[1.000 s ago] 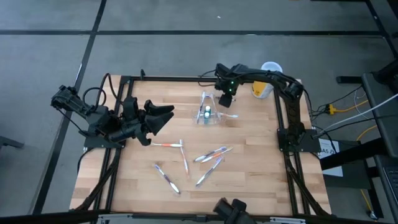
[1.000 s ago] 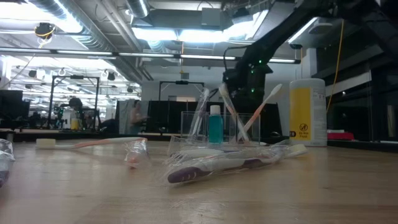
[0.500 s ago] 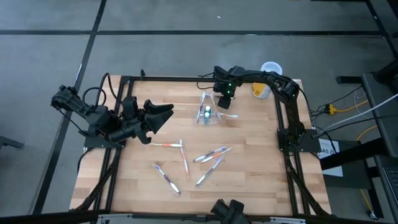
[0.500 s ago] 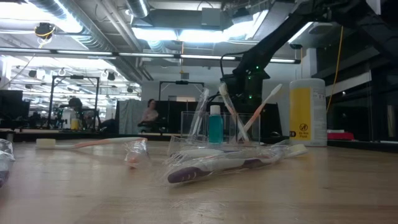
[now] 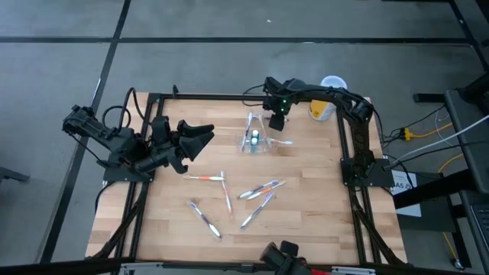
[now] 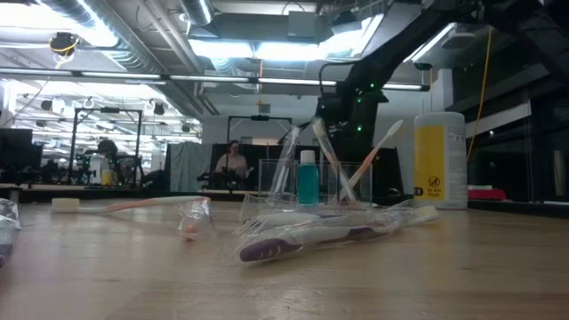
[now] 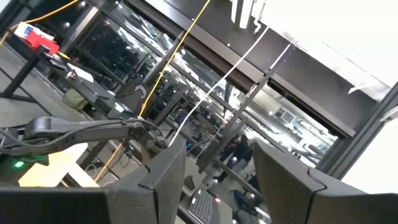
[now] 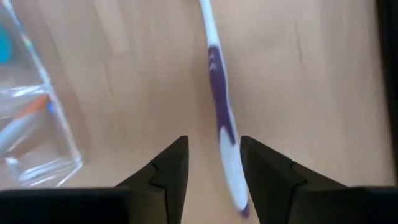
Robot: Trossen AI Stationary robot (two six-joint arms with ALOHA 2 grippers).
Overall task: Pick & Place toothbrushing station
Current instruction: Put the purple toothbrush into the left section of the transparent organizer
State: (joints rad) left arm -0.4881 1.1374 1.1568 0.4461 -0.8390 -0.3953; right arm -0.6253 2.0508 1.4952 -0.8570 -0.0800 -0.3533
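The toothbrushing station (image 5: pixel 256 139), a clear plastic holder with a white-capped teal bottle and several brushes leaning in it (image 6: pixel 307 182), stands at the far middle of the wooden table. My right gripper (image 5: pixel 276 124) points down just to its right, open. In the right wrist view (image 8: pixel 214 168) its fingers stand on either side of a purple-and-white toothbrush (image 8: pixel 217 106) below them, with a gap on both sides. The station's clear wall (image 8: pixel 37 124) is beside it. My left gripper (image 5: pixel 205 137) is open, raised over the table's left part and tipped upward (image 7: pixel 217 168).
Several wrapped toothbrushes (image 5: pixel 260 189) lie spread over the table's middle and near part (image 6: pixel 311 236). A yellow canister (image 5: pixel 321 111) stands at the far right corner (image 6: pixel 440 160), with a white lid (image 5: pixel 334 82) beyond it. People show in the room behind.
My right gripper has swung a little toward the table's left edge and back again beside the station. The station and the toothbrushes on the table have stayed where they were.
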